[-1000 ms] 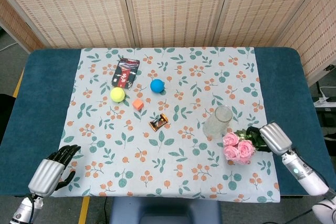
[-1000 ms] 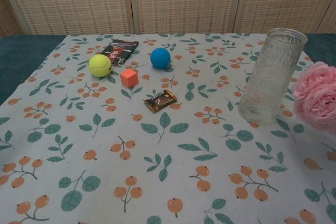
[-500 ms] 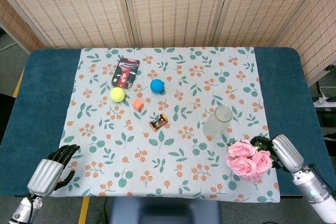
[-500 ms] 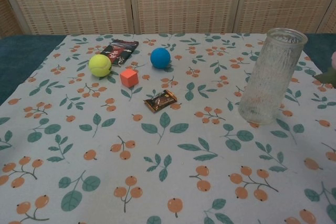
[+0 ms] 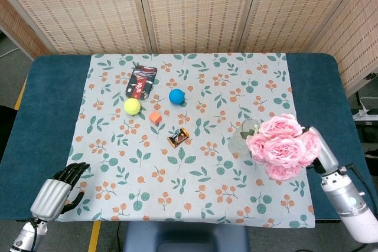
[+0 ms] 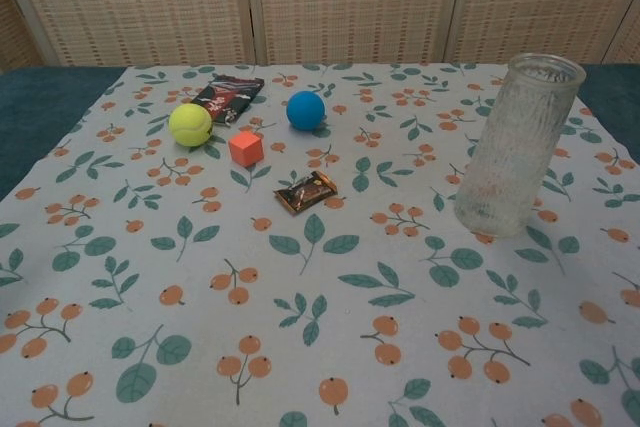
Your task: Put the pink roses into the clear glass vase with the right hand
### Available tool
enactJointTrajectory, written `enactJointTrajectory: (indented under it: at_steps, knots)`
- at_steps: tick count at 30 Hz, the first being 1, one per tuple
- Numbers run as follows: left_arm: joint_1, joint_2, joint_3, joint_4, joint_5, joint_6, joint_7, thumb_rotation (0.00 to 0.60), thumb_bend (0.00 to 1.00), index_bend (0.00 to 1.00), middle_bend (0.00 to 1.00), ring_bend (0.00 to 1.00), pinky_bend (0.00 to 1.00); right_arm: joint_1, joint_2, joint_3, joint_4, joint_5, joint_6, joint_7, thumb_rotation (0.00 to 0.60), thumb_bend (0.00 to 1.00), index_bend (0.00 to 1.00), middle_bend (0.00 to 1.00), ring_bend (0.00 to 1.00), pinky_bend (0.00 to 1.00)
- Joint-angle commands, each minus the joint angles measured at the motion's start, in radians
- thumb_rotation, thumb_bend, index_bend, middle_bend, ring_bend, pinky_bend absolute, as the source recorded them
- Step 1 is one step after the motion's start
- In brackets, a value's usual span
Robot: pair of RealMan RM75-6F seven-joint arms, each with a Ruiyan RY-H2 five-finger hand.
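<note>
Pink roses (image 5: pixel 282 146) hide the right hand's (image 5: pixel 313 144) fingers gripping their stems, beside the glass vase (image 6: pixel 516 143)

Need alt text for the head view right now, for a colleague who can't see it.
The right hand holds the pink roses raised beside the clear glass vase, not yet in it. The left hand hovers over the table's near edge.
</note>
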State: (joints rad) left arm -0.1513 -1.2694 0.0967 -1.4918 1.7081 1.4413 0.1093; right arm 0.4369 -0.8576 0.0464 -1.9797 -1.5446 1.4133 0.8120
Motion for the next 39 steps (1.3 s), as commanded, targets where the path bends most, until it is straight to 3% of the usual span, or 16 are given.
enactJointTrajectory:
  at_steps: [1, 4, 11, 32, 36, 39]
  knots:
    - [0.001, 0.000, 0.000, 0.000, 0.000, 0.001, 0.000, 0.600, 0.38, 0.10, 0.13, 0.15, 0.36, 0.027, -0.018, 0.046, -0.002, 0.030, -0.025, -0.002, 0.600, 0.63, 0.93, 0.90, 0.94, 1.00]
    - [0.000, 0.000, 0.001, 0.000, 0.000, 0.000, 0.002, 0.600, 0.38, 0.10, 0.13, 0.15, 0.36, 0.045, -0.045, 0.072, 0.015, 0.047, -0.049, -0.007, 0.600, 0.63, 0.93, 0.90, 0.94, 1.00]
    - [0.001, 0.001, 0.001, -0.001, 0.001, 0.001, 0.003, 0.600, 0.38, 0.10, 0.13, 0.15, 0.36, 0.082, -0.085, 0.092, 0.079, 0.074, -0.166, 0.148, 0.600, 0.63, 0.93, 0.90, 0.94, 1.00]
    - [0.003, 0.003, 0.000, -0.002, 0.003, 0.006, 0.001, 0.600, 0.38, 0.10, 0.13, 0.15, 0.36, 0.086, -0.183, 0.105, 0.293, 0.096, -0.282, 0.295, 0.600, 0.63, 0.93, 0.90, 0.94, 1.00]
    - [0.003, 0.003, 0.001, -0.003, 0.006, 0.006, 0.001, 0.600, 0.38, 0.10, 0.13, 0.15, 0.36, 0.087, -0.212, 0.109, 0.351, 0.119, -0.307, 0.308, 0.600, 0.63, 0.90, 0.90, 0.94, 1.00]
    - [0.003, 0.003, 0.001, -0.002, 0.005, 0.006, 0.001, 0.600, 0.38, 0.11, 0.13, 0.15, 0.36, 0.096, -0.231, 0.108, 0.396, 0.121, -0.339, 0.328, 0.600, 0.60, 0.82, 0.90, 0.93, 1.00]
